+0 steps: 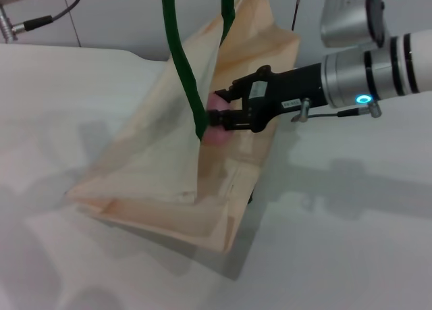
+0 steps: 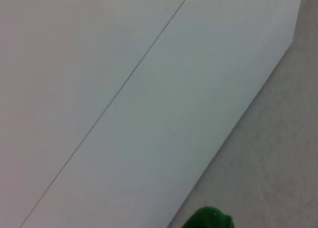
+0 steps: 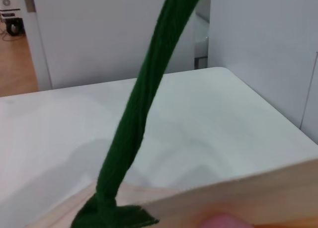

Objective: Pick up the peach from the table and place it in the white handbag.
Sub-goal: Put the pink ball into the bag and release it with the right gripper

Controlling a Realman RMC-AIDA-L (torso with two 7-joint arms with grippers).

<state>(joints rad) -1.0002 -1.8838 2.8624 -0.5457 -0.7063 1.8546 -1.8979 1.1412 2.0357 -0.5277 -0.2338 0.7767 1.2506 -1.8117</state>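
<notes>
Head view: the peach [image 1: 216, 118] is gripped by the right gripper [image 1: 225, 110] at the mouth of the white handbag [image 1: 169, 175], which stands on the table [image 1: 351, 242].
Right wrist view: a green handle [image 3: 136, 114] and the bag's edge are seen close up. Left wrist view: only a green scrap [image 2: 208, 219] is shown; the left gripper is out of sight.

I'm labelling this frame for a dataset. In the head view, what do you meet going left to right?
Bare table → white handbag → green handle → peach → right gripper holding it → its silver arm.
</notes>
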